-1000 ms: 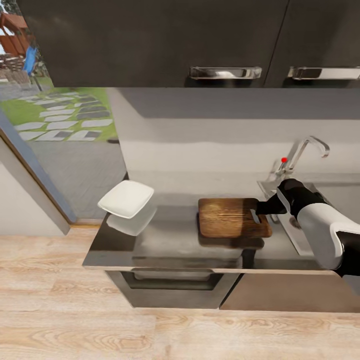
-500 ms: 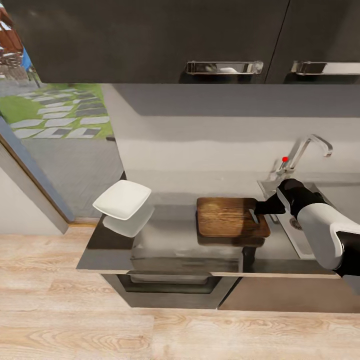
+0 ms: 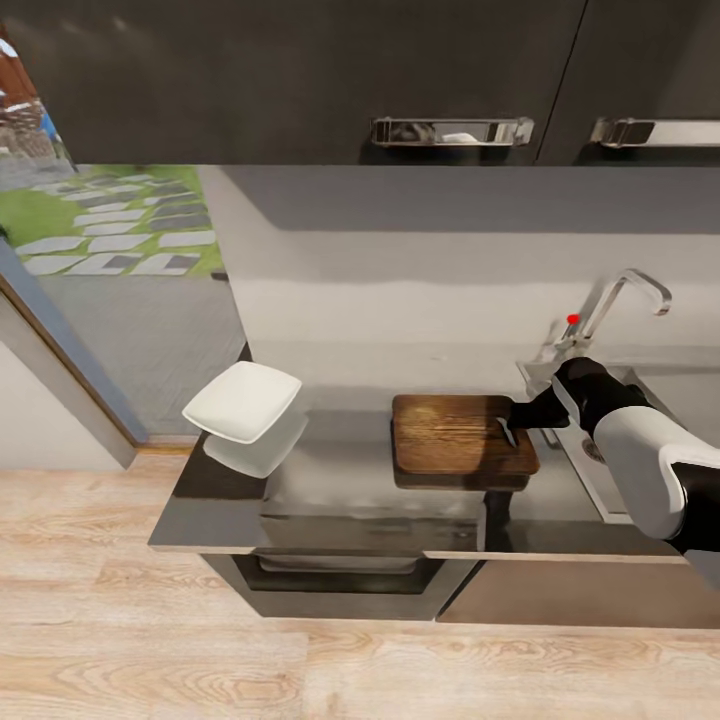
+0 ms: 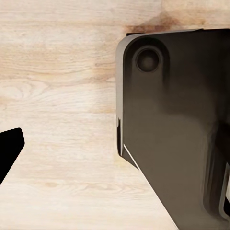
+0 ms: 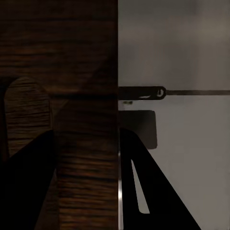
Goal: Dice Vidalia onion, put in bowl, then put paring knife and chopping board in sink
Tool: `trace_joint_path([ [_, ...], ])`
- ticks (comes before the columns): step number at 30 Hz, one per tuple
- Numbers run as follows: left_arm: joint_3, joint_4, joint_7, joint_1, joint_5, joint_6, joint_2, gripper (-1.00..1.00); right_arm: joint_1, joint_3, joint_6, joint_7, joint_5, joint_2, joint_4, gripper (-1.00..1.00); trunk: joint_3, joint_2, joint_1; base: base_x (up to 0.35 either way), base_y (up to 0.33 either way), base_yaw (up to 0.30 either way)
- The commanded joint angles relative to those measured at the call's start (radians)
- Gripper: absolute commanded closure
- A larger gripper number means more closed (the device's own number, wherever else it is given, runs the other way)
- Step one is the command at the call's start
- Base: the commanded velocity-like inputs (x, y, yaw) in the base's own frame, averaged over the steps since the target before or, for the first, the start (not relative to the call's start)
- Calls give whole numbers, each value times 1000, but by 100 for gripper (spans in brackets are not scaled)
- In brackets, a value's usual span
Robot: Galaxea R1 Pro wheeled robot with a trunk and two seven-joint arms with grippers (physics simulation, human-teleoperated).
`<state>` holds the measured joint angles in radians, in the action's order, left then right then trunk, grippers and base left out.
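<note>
The brown chopping board (image 3: 455, 437) lies on the grey countertop (image 3: 340, 485), just left of the sink (image 3: 598, 478). My right gripper (image 3: 513, 414) is at the board's slot-handle end. In the right wrist view the gripper (image 5: 86, 139) straddles the wooden strip (image 5: 86, 158) between slot and board edge. One dark finger (image 5: 26, 191) sits at the slot, the other (image 5: 153, 191) outside the edge, so it looks shut on the board. The white bowl (image 3: 243, 402) stands at the counter's left end. The onion and paring knife are out of view. A black fingertip (image 4: 9, 149) of my left gripper hangs over the wood floor.
A chrome faucet (image 3: 620, 300) with a red knob (image 3: 573, 320) rises behind the sink. Dark upper cabinets (image 3: 300, 80) hang overhead. Left of the counter a doorway (image 3: 110, 250) opens onto a garden. A dark glossy body (image 4: 177, 124) stands beside my left gripper.
The head camera has swung slightly, shifting the whole picture. The right gripper stays at the same end of the board, and board and bowl have not visibly moved on the counter.
</note>
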<state>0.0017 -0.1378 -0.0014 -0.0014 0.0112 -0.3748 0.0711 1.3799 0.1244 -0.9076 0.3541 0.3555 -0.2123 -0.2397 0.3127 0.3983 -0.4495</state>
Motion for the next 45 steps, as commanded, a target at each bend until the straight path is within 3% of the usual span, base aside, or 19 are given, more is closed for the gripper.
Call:
trace_joint_path([
  [1, 0, 0, 0, 0, 1, -3, 0, -100, 1, 7, -4, 6, 9, 0, -1, 100, 2, 2, 0, 0, 0, 0],
  [44, 0, 0, 0, 0, 1, -3, 0, -100, 1, 8, -2, 5, 10, -1, 0, 100, 10, 2, 0, 0, -46, 0],
  [45, 0, 0, 0, 0, 1, -3, 0, -100, 1, 8, -2, 5, 10, -1, 0, -100, 10, 2, 0, 0, -73, 0],
])
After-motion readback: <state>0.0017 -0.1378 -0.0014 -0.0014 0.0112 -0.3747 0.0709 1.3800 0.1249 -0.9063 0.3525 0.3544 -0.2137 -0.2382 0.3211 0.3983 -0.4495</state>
